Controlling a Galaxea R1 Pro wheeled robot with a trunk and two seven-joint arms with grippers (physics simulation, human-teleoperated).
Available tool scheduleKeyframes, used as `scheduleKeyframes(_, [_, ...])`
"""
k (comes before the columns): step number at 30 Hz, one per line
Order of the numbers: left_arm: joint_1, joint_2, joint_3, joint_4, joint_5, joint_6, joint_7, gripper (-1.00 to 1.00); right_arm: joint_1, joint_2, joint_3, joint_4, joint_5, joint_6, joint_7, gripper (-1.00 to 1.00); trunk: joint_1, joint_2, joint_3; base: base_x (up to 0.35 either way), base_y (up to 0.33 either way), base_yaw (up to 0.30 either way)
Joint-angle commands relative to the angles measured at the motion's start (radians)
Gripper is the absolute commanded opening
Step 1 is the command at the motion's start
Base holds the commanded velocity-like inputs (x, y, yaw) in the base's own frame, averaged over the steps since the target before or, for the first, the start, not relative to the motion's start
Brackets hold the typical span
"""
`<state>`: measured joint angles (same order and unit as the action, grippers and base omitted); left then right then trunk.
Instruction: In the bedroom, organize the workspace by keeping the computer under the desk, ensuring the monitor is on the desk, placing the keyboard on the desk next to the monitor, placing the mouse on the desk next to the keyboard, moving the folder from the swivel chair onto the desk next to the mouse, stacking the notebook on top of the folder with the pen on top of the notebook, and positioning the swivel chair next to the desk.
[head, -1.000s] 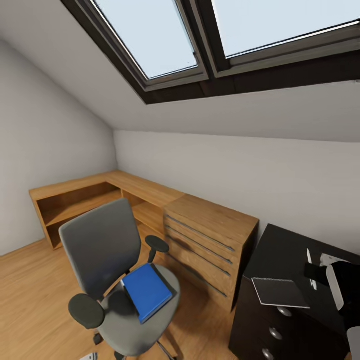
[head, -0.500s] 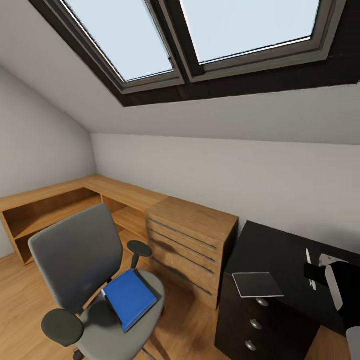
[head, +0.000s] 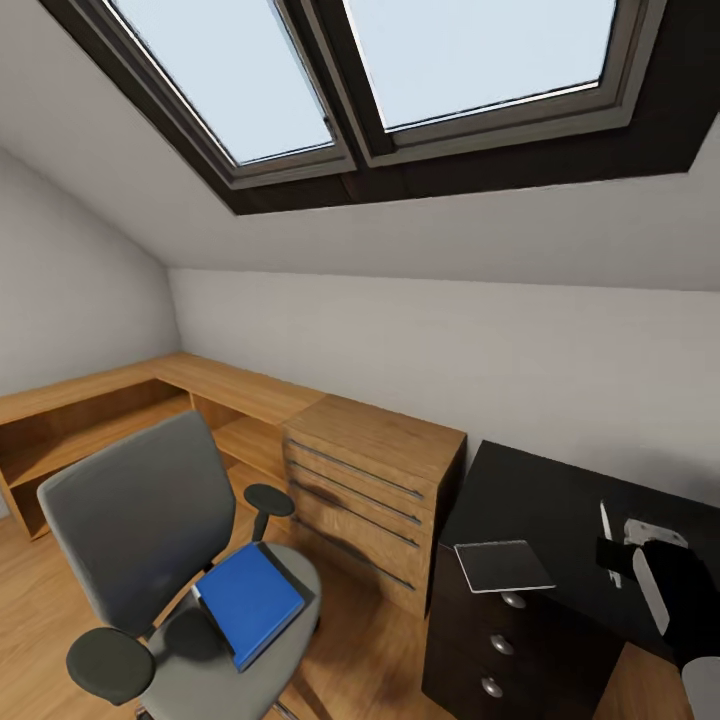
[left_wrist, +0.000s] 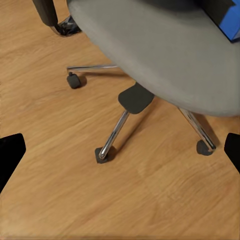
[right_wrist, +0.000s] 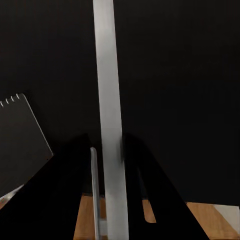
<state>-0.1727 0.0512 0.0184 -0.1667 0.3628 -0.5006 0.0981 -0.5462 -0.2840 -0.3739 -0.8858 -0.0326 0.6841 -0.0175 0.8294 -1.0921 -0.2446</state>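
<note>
Head view puts the flat blue folder (head: 248, 603) flat on the seat of the grey swivel chair (head: 130, 520), so that transfer is not done, and you have the chair standing out on the wood floor in front of the pale wooden drawer unit (head: 372, 480).

On the black desk (head: 540, 500), the grey spiral notebook (head: 502, 566) sits at the front edge over the drawers, with no folder under it. Your right gripper (right_wrist: 111, 160) is pinching a slim silver pen (right_wrist: 108, 100) level above the desk top, near the notebook's corner.

Your left gripper (left_wrist: 120, 150) hangs spread and empty over the floor by the chair's chrome base.

Judging from this, the folder, notebook, pen stack and the chair placement all remain.
</note>
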Motion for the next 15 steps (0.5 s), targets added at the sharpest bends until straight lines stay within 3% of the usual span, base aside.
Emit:
scheduleKeyframes(1, [-0.001,0.0,0.002,0.001,-0.005,-0.002,0.004,1.0,-0.004,-0.001,0.001,0.043,0.007,-0.024,-0.002,-1.0,0.0,-0.001,-0.001,0.0,0.0,-0.002])
scheduleKeyframes(4, [-0.001,-0.001,0.001,0.001,-0.004,-0.003,0.005,1.0,-0.007,0.001,0.004,0.087,0.052,-0.096,-0.001,-1.0,0.0,-0.001,-0.001,0.0,0.0,0.0])
scheduleKeyframes(10, [-0.001,-0.001,0.0,0.005,-0.004,-0.003,0.004,1.0,-0.019,0.001,0.005,0.133,0.086,-0.143,-0.003,-1.0,0.0,-0.001,-0.001,0.0,0.0,0.0])
scheduleKeyframes(12, [-0.001,-0.001,0.0,0.01,-0.004,-0.003,0.003,1.0,-0.057,0.0,0.006,0.185,0.091,-0.17,-0.003,-1.0,0.0,-0.001,-0.001,0.0,0.0,0.0])
scheduleKeyframes(15, [-0.001,-0.001,-0.001,0.016,-0.005,-0.005,0.002,1.0,-0.195,-0.018,0.006,0.374,0.111,-0.236,-0.007,-1.0,0.0,-0.001,-0.001,0.0,0.0,0.0])
